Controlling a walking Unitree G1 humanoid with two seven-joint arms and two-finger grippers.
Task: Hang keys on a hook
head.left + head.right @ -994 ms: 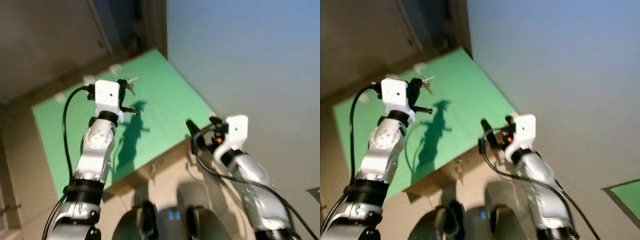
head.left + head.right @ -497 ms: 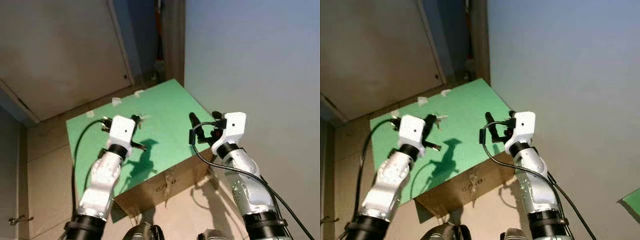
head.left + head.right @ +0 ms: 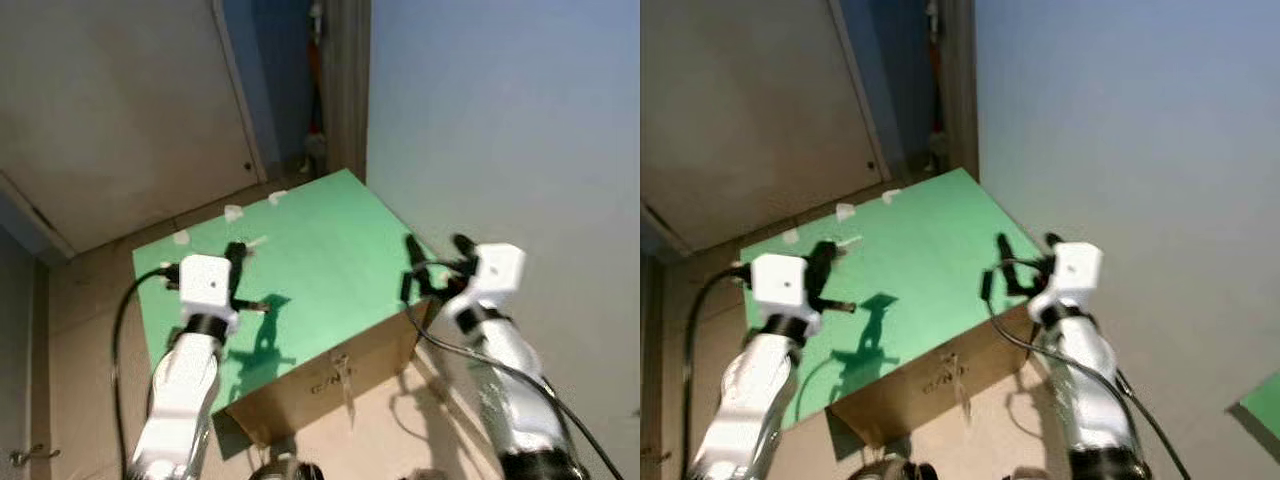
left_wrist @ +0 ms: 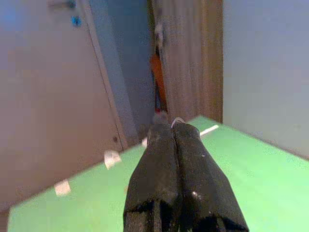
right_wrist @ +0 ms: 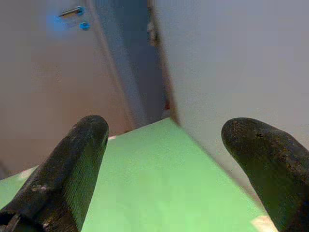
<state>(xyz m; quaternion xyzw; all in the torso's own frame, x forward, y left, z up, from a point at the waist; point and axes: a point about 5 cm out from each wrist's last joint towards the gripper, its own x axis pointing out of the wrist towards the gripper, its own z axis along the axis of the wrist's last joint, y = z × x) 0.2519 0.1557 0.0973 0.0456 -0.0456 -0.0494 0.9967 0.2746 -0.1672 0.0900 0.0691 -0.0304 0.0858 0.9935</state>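
Left gripper [image 3: 237, 258] higher than before — keys [image 3: 254, 242] pinched — right gripper [image 3: 438, 262] agape.

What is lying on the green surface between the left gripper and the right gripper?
Nothing: in the left eye view, bare green surface separates the left gripper, shut on keys, from the open right gripper.

Two silver, jointed arms rise from the bottom of the frame, each ending in a white, boxy wrist block marked with a small dark dot. A black cable loops from each block down along its arm. The left gripper [image 3: 238, 262] and right gripper [image 3: 435, 262] each have two long, black, rounded fingers [image 5: 72, 169] with scuffed matte surfaces.
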